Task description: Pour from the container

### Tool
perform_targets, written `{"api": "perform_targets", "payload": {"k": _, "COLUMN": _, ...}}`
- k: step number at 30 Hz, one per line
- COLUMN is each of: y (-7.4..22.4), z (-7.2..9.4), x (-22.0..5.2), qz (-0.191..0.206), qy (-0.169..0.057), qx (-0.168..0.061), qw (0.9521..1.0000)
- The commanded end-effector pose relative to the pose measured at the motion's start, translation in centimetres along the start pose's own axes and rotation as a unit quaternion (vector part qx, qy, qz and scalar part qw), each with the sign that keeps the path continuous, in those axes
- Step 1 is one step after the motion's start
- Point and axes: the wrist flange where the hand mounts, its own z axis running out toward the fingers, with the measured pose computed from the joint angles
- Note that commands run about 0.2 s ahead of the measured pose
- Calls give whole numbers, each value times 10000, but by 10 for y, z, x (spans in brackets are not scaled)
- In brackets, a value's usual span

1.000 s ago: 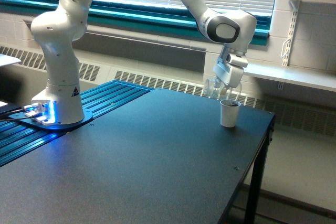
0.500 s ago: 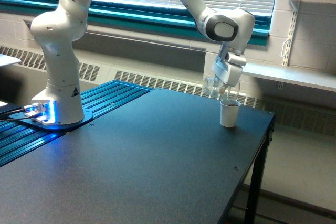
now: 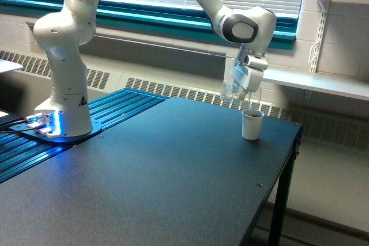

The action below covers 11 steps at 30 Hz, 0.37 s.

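In the exterior view my gripper (image 3: pixel 240 90) is shut on the container (image 3: pixel 232 94), a small clear plastic cup held tilted in the air. It hangs just above and to the exterior view's left of a white paper cup (image 3: pixel 252 124). The white cup stands upright on the black table (image 3: pixel 150 182) near its far right corner, with dark contents showing at its rim. I cannot make out what is inside the container against the background.
The arm's white base (image 3: pixel 62 108) sits on a blue-lit ribbed platform at the exterior view's left. A radiator runs along the wall behind the table. A white shelf (image 3: pixel 323 82) juts from the wall at the right. The table's right edge drops off close to the white cup.
My gripper has shifted a little toward the exterior view's left, carrying the container away from the white cup's rim. The white cup has stayed put.
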Motion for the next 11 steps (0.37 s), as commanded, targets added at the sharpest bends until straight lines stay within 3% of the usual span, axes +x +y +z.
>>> {"api": "perform_targets", "payload": {"k": 1, "y": 5, "z": -12, "x": 0, "qz": 128, "qy": 136, "qx": 129, "qw": 9997}}
{"api": "perform_targets", "payload": {"k": 11, "y": 10, "z": -20, "x": -1, "qz": 215, "qy": 280, "qx": 285, "qw": 9990}}
